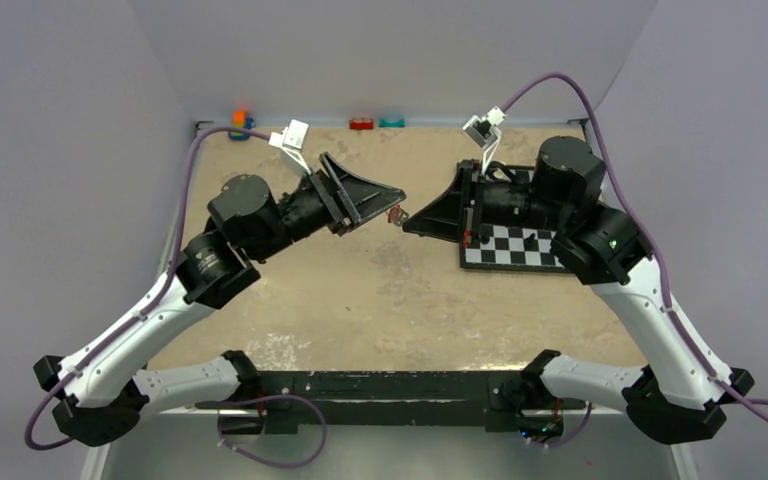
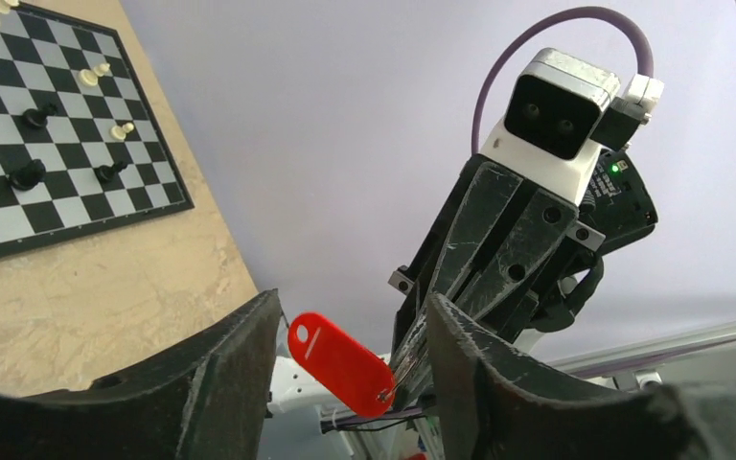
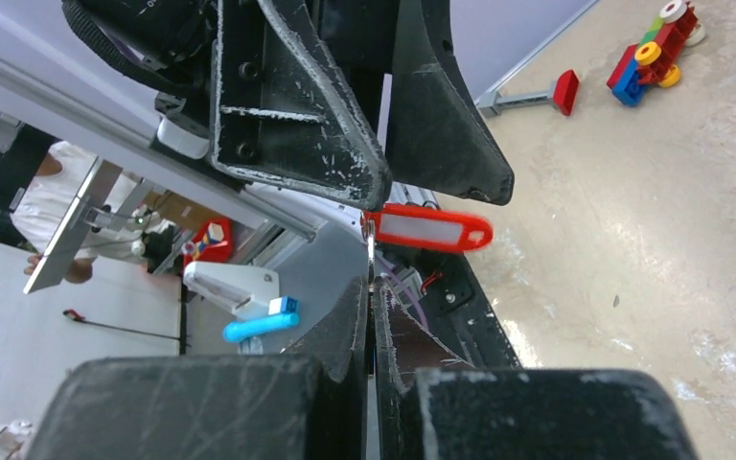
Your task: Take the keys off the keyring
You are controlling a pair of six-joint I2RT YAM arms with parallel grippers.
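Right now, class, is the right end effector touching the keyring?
Touching: the right wrist view shows the keyring pinched between the fingertips of the shut right end effector.

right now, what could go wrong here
1. The left pincer is open around the red key, not gripping it. The key dangles from the keyring alone and could drop onto the table if it slips off.
2. The right pincer pinches the thin keyring at its very fingertips; a tug might pull it loose.
3. The two pincers sit nearly tip to tip, so a small move could knock them together.
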